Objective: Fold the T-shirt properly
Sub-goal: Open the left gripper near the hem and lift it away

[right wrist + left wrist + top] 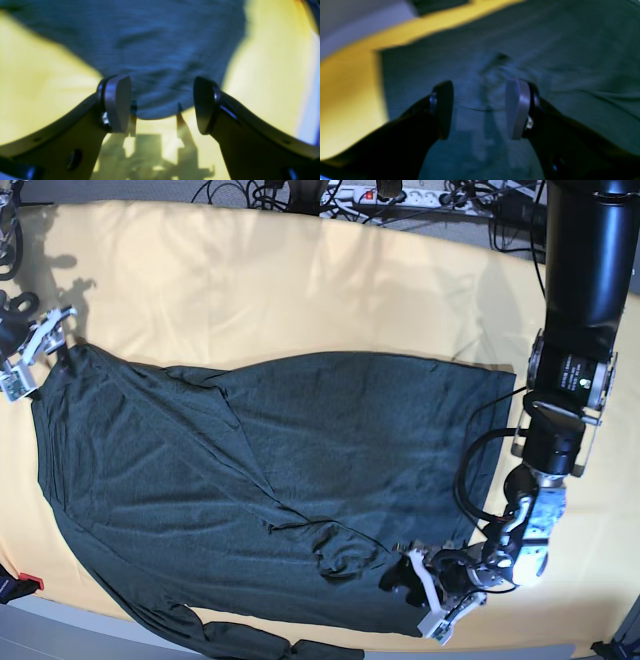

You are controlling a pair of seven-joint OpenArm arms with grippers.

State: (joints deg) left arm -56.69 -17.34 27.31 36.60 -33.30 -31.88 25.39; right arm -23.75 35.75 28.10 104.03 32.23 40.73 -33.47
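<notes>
Both open, left claw [480, 110], right claw [162, 105], above T-shirt [300, 470]

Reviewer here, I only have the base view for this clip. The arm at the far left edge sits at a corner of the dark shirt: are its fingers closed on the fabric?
Observer: No. The right gripper is open, with nothing between its fingers; the edge of the dark charcoal-green knit T-shirt lies just beyond them.
Operator: What is under that gripper?
Observer: The pale yellow cloth, with the gripper's shadow on it.
Operator: And the other arm, low on my right?
Observer: The left gripper is open too, above wrinkled shirt fabric, gripping none.
</notes>
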